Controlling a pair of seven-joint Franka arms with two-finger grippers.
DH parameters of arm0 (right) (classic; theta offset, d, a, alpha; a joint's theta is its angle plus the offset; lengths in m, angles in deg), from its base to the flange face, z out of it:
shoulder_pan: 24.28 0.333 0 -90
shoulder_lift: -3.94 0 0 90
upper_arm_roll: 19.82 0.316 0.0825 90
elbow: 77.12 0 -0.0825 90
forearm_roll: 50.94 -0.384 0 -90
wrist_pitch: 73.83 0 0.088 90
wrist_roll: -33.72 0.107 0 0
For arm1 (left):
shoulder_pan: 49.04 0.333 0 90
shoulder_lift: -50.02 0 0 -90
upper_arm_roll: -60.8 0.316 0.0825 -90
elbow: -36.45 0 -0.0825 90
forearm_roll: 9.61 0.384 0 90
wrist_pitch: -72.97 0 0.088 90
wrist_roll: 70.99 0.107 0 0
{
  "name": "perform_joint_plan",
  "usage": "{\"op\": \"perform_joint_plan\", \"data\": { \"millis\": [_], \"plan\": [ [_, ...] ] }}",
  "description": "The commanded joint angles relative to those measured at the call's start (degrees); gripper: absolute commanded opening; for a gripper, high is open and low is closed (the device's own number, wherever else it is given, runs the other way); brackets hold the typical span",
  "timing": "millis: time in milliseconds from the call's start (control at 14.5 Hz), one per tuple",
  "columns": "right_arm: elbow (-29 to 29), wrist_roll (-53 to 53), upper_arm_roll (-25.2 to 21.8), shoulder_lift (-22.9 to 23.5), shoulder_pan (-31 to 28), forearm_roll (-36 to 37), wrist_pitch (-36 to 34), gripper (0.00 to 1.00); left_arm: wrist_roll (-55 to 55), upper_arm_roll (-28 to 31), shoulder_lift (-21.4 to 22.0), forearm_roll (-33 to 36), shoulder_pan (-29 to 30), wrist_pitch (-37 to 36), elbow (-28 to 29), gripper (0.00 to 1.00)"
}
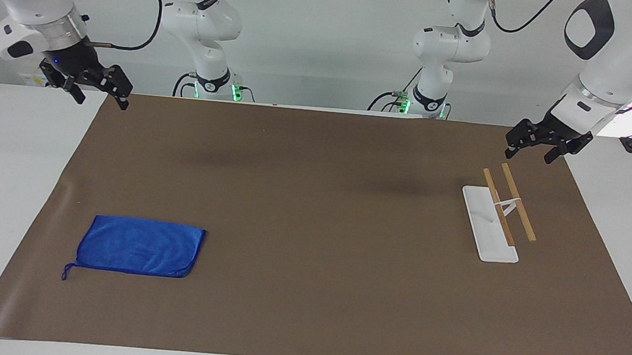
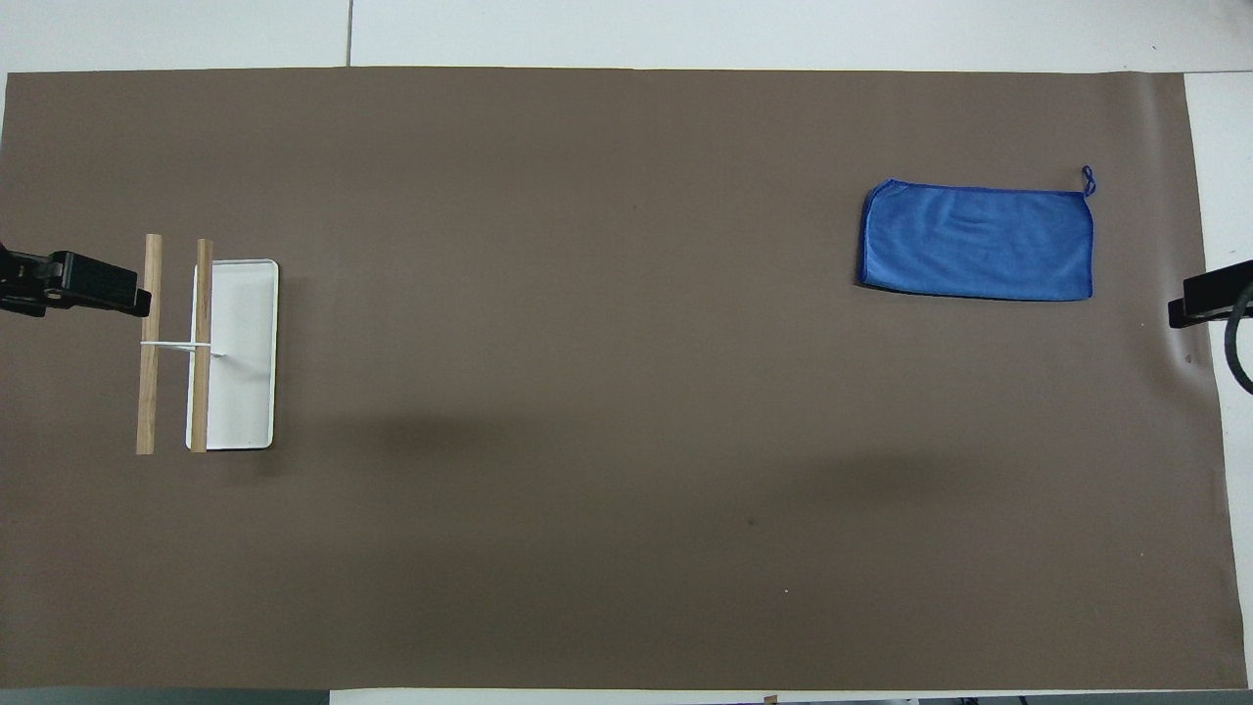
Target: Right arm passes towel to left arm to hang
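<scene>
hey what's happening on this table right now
Nothing is being handled yet. The folded royal-blue microfibre towel lies flat on the brown mat at the right arm's end. The right gripper and left gripper, both open, hover over the mat's short ends. The white-based rack with two wooden bars stands bare below the left gripper.
</scene>
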Motion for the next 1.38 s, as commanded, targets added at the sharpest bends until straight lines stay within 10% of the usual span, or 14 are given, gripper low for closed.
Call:
{"op": "perform_joint_plan", "data": {
  "millis": [0,276,966,1310],
  "plan": [
    [-1.4,-0.3,0.4,-0.8,0.2,-0.4,0.3,1.00,0.6,0.2,1.2,-0.6,0.1,0.1,1.1,1.00],
    [-5.9,-0.3,0.8,-0.5,0.3,-2.1,12.9,1.00,0.6,0.2,1.2,-0.6,0.1,0.1,1.1,1.00],
    [-4.8,-1.0,0.9,25.3,-0.1,-2.2,36.9,1.00,0.6,0.2,1.2,-0.6,0.1,0.0,1.1,1.00],
    [-6.5,-1.3,1.7,29.5,0.9,-4.5,43.8,1.00,0.6,0.2,1.2,-0.6,0.1,0.1,1.1,1.00]
  ]
}}
